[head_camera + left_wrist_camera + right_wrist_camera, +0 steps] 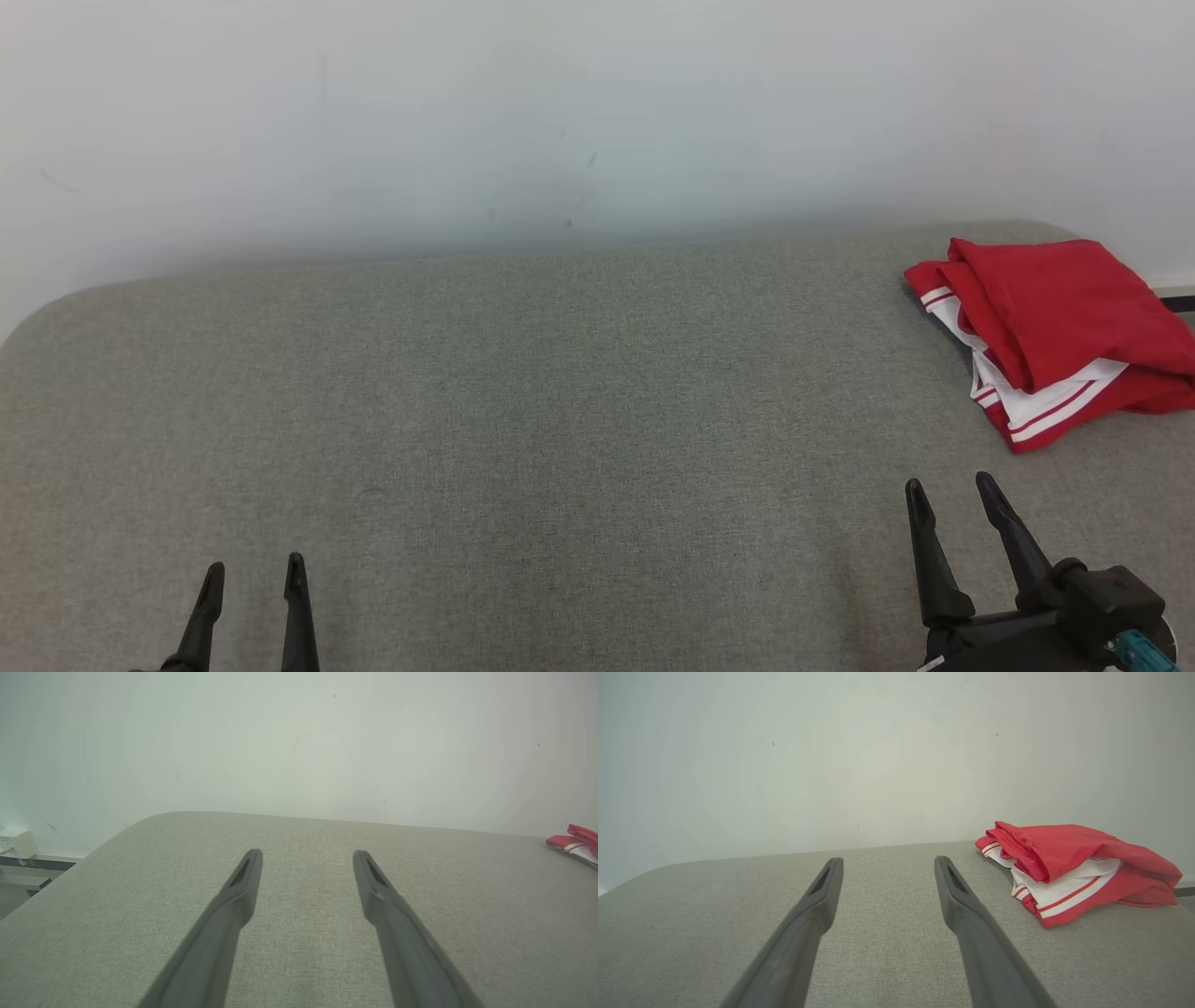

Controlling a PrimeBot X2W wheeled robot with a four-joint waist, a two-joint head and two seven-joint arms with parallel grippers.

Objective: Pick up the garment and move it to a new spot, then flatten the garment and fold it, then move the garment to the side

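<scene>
1. My left gripper [257, 563], two long dark fingers: body cut off at bottom edge, jaws spread wide, nothing between.
2. My right gripper [950, 483]: jaws equally wide, empty.
3. Grey woven fabric tabletop [560, 420], rounded far corners.
4. Folded red garment with white striped trim [1055, 327]: far right corner, ahead and right of right gripper, well apart; right end clipped by frame.
5. Pale blank wall [560, 112].
6. Small white box [16, 842] beyond table's left; I cannot identify it.
</scene>
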